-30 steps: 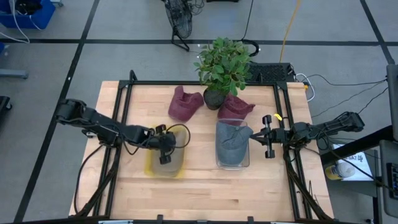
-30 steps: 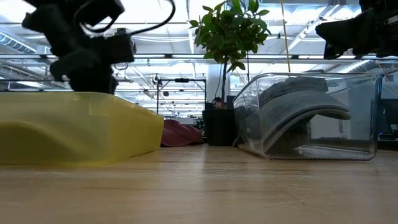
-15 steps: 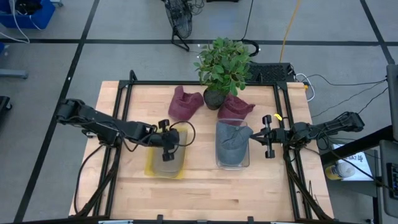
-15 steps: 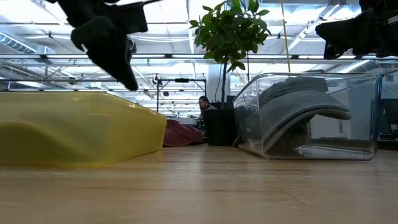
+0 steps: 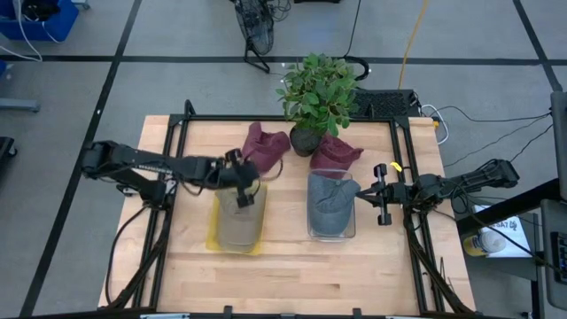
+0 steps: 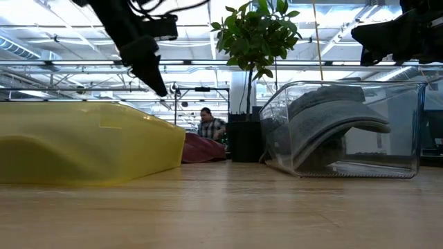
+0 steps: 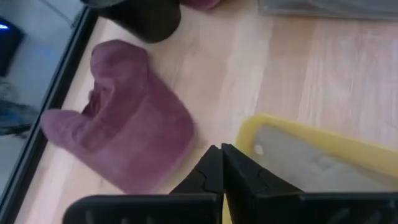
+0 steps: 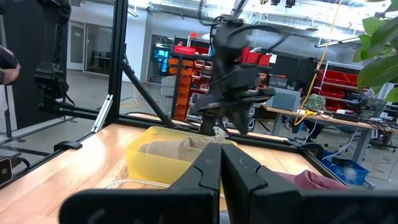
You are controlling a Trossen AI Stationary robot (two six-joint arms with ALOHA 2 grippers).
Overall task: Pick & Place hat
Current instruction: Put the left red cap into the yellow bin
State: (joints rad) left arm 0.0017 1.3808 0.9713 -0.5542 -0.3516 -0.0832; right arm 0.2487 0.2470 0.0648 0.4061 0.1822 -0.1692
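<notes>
Two maroon hats lie on the table's far part: one (image 5: 264, 146) (image 7: 118, 118) left of the plant pot, one (image 5: 335, 152) right of it. A tan-grey hat (image 5: 237, 226) lies in the yellow bin (image 5: 213, 237) (image 6: 83, 142). A grey hat (image 5: 331, 202) (image 6: 325, 124) lies curved in the clear bin (image 5: 352, 232). My left gripper (image 5: 244, 184) (image 7: 221, 163) is shut and hovers over the yellow bin's far end, near the left maroon hat. My right gripper (image 5: 376, 193) (image 8: 220, 160) is shut and waits beside the clear bin's right wall.
A potted plant (image 5: 314, 97) stands at the table's far middle, its dark pot (image 6: 242, 142) between the two maroon hats. A black frame (image 5: 177, 133) runs along the table's edges. A person (image 6: 208, 126) shows in the room behind. Bare wood lies at the near side.
My left gripper has risen from low over the yellow bin and moved toward the table's far edge, tipping forward, and now stands over the bin's far end near the left maroon hat. The hat in the yellow bin has stayed where it was.
</notes>
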